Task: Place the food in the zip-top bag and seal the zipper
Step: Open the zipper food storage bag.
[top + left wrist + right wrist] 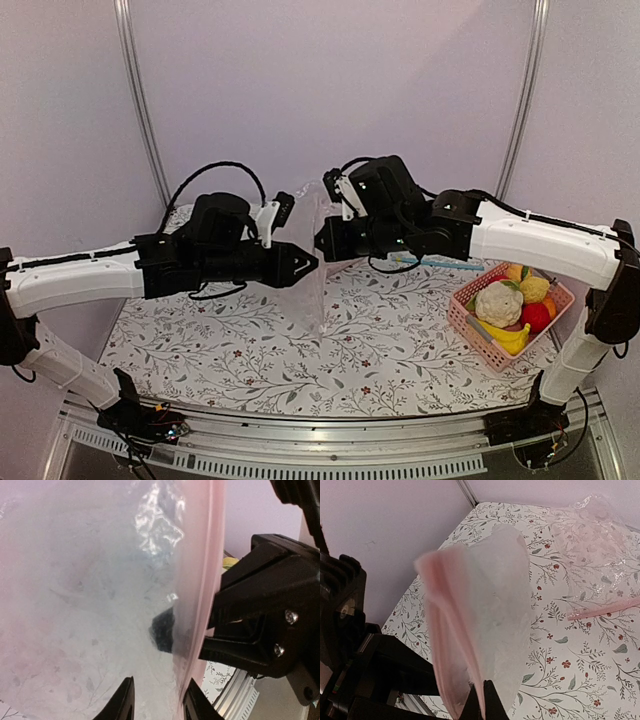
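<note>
Right tool (pixel 481 701) was pressed together on the zip-top bag (pixel 495 605), its tips pinching the film just below the mouth edge. The bag therefore hung from it in mid-air over the table (pixel 200 350); whether the lower end touched the floral cloth could not be told. Directly opposite, almost tip to tip, the left tool (pixel 160 707) stood part spread. Its fingers (pixel 125 702) showed a clear gap, and the zipper (pixel 202 580), tinted pink in both wrist views, ran lengthwise down into that gap, close to the finger on the right of that view. Film lay between the jaws but did not look nipped. The strip's long axis thus pointed along the left tool's reach rather than across it, so closing there would probably catch one lip of the mouth. Outward from the pair, the food (pixel 510 310) sat well apart at the table's right edge, with a white cauliflower (pixel 498 302) and a yellow banana (pixel 505 338) heaped among other pieces in the pink basket (pixel 470 335). That side belonged to the right arm, clearly the nearer one, yet it was the arm carrying the bag. Another crinkled clear bag (pixel 590 545) lay flat on the table beyond.
</note>
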